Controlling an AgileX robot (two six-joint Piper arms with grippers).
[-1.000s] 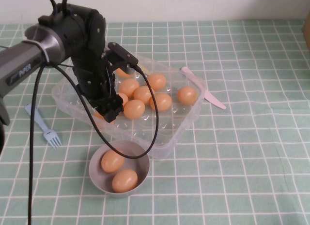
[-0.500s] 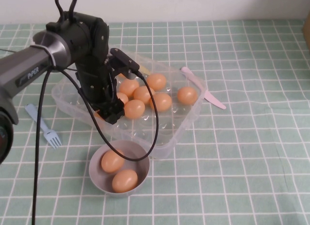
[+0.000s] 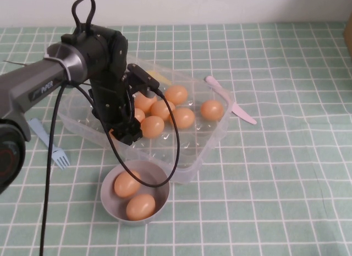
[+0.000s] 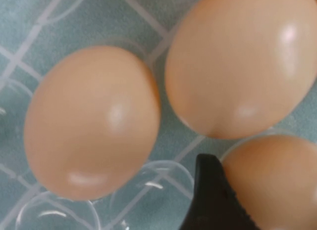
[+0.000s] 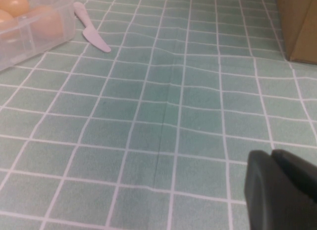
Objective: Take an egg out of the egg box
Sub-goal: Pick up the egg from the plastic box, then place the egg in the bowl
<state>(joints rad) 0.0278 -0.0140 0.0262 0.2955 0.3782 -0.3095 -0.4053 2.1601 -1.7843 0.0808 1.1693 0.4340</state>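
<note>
Left gripper (image 3: pixel 127 136), part open, is lowered into the clear plastic egg box (image 3: pixel 212 136); the nearest smooth orange-brown egg (image 3: pixel 152 126) lies between the fingers. Right gripper (image 5: pixel 282 190), fingers together, is parked well apart.

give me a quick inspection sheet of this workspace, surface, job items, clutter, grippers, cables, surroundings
surface: table under a green checked cloth, slightly creased
job's things: clear egg box holding about seven eggs; the nearest one lies between the left gripper's fingers
clutter: grey bowl with two eggs in front of the box; blue fork on its left; pink knife at its right edge
grippers: left gripper down inside the egg box among the eggs, holding nothing seen; right gripper out of the high view, low over bare cloth, shut
cables: black cable loops from the left arm over box and bowl; another hangs by the fork
surroundings: pale wall behind; brown box at far right
</note>
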